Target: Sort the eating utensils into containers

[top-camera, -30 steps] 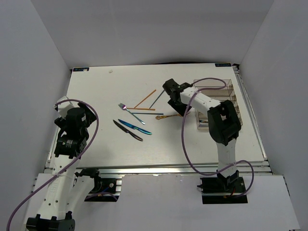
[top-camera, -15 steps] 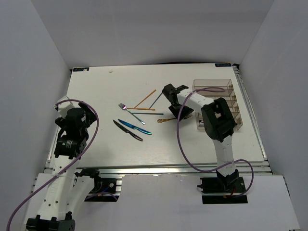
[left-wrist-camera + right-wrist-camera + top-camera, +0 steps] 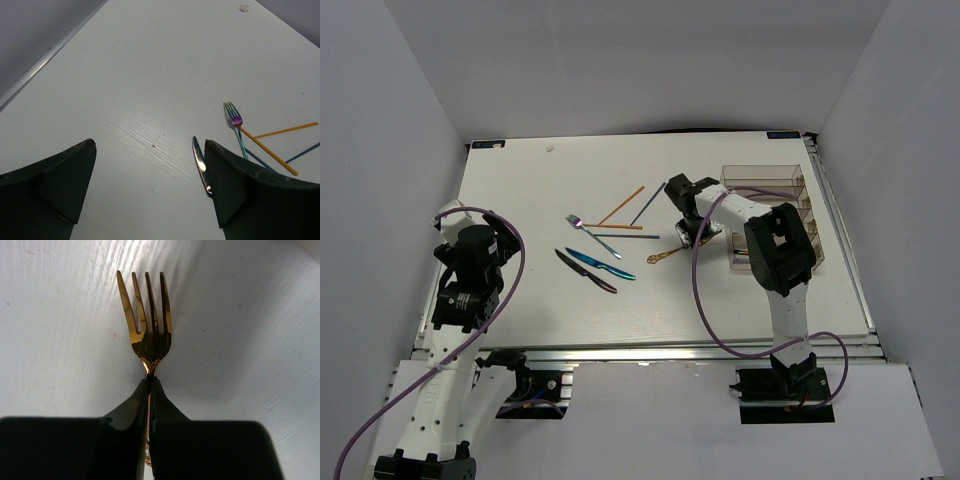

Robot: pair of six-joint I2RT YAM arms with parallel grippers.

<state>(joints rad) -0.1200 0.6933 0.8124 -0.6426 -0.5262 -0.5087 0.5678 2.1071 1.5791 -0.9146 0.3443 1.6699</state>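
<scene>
The right gripper (image 3: 150, 386) is clenching the neck of the gold fork (image 3: 147, 335), tines pointing toward the top of the wrist frame. In the overhead view it is sitting right of centre, just left of the clear tray (image 3: 790, 180); the fork's handle may be touching the table (image 3: 520, 190). A blue knife (image 3: 602, 264), 1 dark knife (image 3: 586, 271) and orange chopsticks (image 3: 620, 206) are lying mid-frame. The left gripper (image 3: 150, 150) is hanging spread apart at the left.
</scene>
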